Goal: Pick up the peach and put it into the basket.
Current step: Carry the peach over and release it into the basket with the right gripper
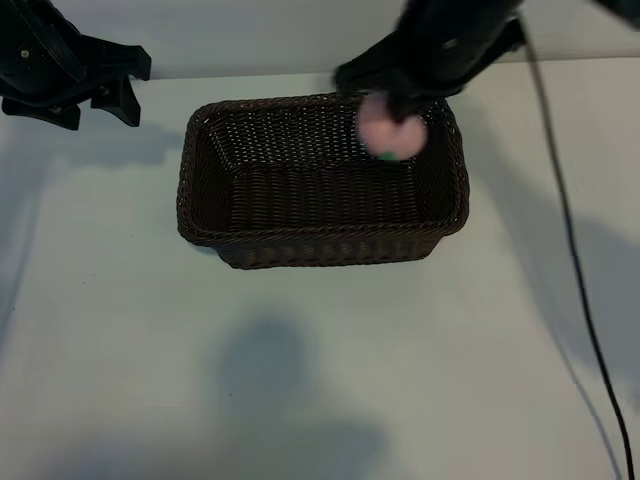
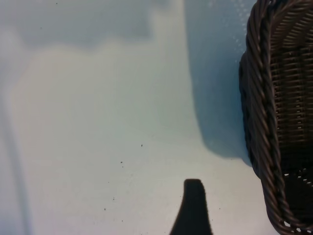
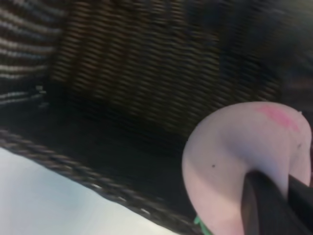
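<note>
The peach (image 1: 390, 135) is a small pale-pink ball with a green leaf bit. It hangs over the back right part of the dark-brown wicker basket (image 1: 320, 232), just above its rim. My right gripper (image 1: 402, 108) reaches in from the back and is shut on it. The right wrist view shows the peach (image 3: 234, 147) close up, a dark finger (image 3: 264, 205) pressed against it and the basket's woven wall (image 3: 146, 73) behind. My left gripper (image 1: 97, 110) is parked open at the back left, away from the basket. One of its fingertips (image 2: 193, 205) shows over bare table beside the basket (image 2: 264, 122).
The pale table (image 1: 300, 380) extends in front of the basket and to both sides. A black cable (image 1: 570, 250) runs down the right side of the table. Arm shadows fall on the surface.
</note>
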Robot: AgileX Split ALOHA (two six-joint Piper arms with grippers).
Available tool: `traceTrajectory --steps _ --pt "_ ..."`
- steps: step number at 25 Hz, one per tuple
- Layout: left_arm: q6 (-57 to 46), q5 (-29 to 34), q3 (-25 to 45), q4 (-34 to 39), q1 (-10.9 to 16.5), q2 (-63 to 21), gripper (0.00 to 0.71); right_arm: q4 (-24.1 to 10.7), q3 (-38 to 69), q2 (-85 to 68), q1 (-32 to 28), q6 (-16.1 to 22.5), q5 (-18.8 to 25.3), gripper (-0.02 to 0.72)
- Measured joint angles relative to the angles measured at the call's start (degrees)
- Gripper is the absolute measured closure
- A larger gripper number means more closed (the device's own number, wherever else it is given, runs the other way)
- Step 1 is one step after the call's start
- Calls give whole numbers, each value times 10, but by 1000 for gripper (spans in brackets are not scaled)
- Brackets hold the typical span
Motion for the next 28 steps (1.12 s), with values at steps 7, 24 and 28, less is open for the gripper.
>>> traceTrajectory --steps 7,24,28 --pt "0 3 0 0 0 0 114 2 0 73 25 1 -55 659" --pt "0 4 0 0 0 0 114 -2 -24 154 28 0 -56 476" --pt "0 4 0 0 0 0 114 -2 -73 154 28 -4 -8 274"
